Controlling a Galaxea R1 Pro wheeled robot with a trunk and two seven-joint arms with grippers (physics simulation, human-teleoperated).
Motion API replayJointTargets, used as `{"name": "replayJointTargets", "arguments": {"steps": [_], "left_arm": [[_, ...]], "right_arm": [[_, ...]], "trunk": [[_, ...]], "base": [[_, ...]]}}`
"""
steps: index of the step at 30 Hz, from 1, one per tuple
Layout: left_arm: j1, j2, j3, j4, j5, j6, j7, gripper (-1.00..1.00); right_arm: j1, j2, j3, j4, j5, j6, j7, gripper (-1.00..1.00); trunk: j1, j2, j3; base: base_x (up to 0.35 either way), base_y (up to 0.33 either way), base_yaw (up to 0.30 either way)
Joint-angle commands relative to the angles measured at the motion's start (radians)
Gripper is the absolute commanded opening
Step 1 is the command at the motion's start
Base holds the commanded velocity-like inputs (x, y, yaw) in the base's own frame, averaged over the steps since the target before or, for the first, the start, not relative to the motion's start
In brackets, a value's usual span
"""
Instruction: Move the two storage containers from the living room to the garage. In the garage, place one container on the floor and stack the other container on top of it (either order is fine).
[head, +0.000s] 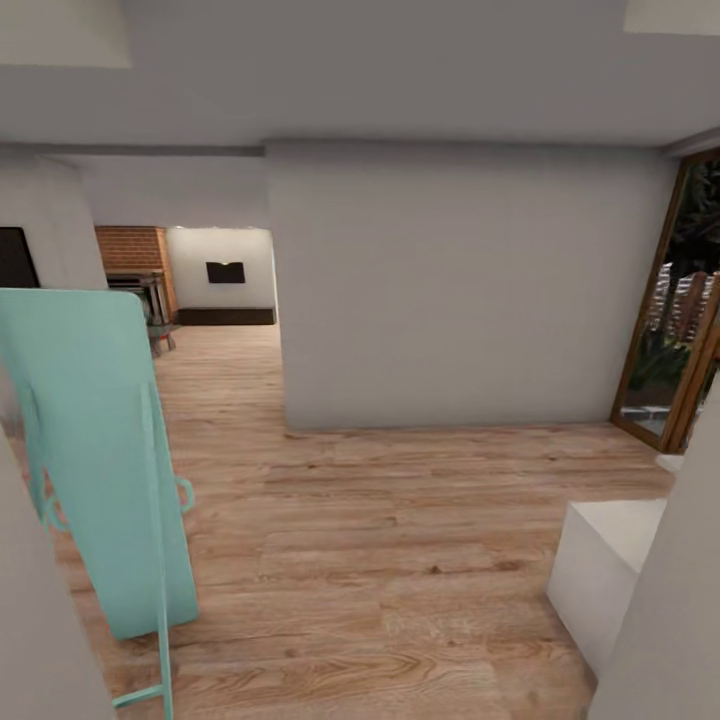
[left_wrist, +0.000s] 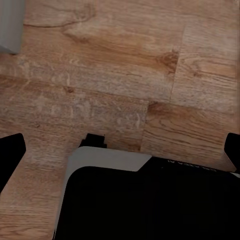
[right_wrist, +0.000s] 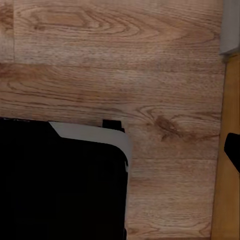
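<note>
Both end effectors hang over wood planks (left_wrist: 100, 75), spread or clenched I cannot tell, the living room (head: 200, 290) lies ahead through the opening, and that mint board (head: 100, 450) might clip the passing base.

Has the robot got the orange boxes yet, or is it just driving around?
Nothing looks done yet. The robot is on the wood floor beside a mint green frame, facing an opening toward the brick fireplace. Both wrist cameras look down at bare planks, and nothing sits between the left fingertips. Left to do: reach the boxes, carry both to the garage and stack them.
</note>
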Motion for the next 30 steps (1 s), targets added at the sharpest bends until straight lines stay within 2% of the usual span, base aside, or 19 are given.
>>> {"name": "replayJointTargets", "arguments": {"steps": [1, 30], "left_arm": [[-0.001, 0.000, 0.003, 0.001, 0.004, -0.003, 0.002, 1.00], [-0.001, 0.000, 0.003, 0.001, 0.004, -0.003, 0.002, 1.00]], "right_arm": [[-0.001, 0.000, 0.009, 0.003, -0.009, -0.006, 0.000, 1.00], [-0.001, 0.001, 0.001, 0.003, -0.023, -0.008, 0.000, 1.00]], "trunk": [[0.001, -0.001, -0.002], [0.001, -0.001, -0.002]], "base": [[0.322, 0.000, 0.000], [0.322, 0.000, 0.000]]}}
